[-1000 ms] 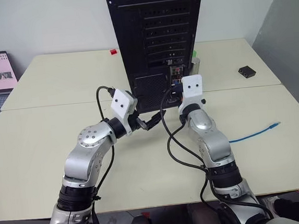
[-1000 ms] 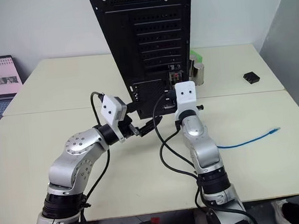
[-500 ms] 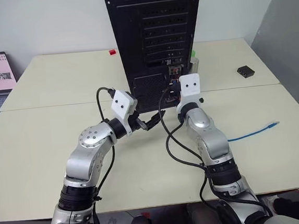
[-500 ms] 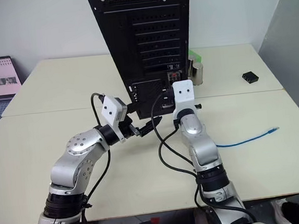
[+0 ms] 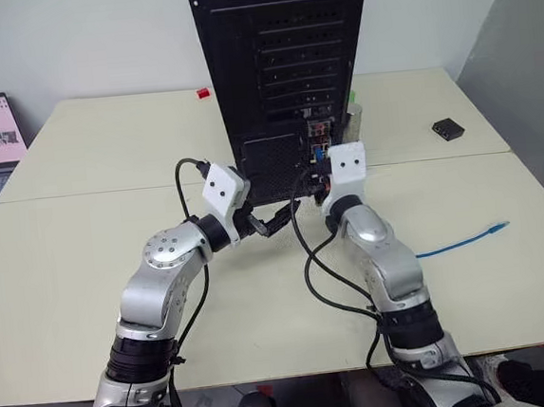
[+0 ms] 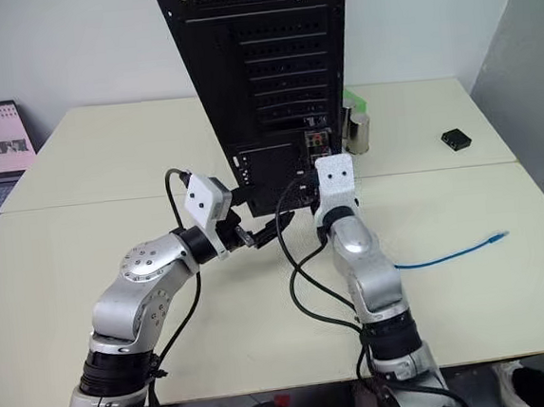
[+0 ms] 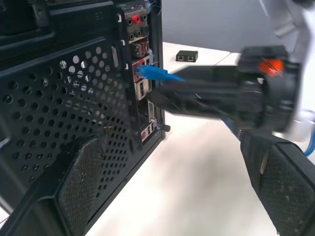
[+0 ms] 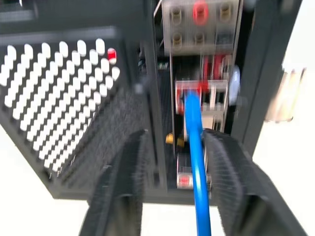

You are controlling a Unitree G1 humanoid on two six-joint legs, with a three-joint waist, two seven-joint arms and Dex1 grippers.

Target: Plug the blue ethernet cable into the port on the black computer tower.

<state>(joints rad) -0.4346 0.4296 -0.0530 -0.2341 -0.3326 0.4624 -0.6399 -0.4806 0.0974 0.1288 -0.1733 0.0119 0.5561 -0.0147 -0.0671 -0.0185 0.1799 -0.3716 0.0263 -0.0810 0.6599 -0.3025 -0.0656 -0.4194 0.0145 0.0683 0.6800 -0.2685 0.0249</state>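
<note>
Flanking plugged cable (image 8: 193, 128), parted right pincer (image 8: 172, 196)

The black computer tower (image 5: 284, 69) looks like matt black sheet metal, its rear punched with round vent holes and slotted covers. The blue ethernet cable (image 8: 196, 142) has a smooth, slightly glossy plastic jacket. The left gripper's fingers (image 7: 83, 182) carry rough, finely textured black pads. The table (image 5: 87, 267) is a smooth, matt cream surface.
</note>
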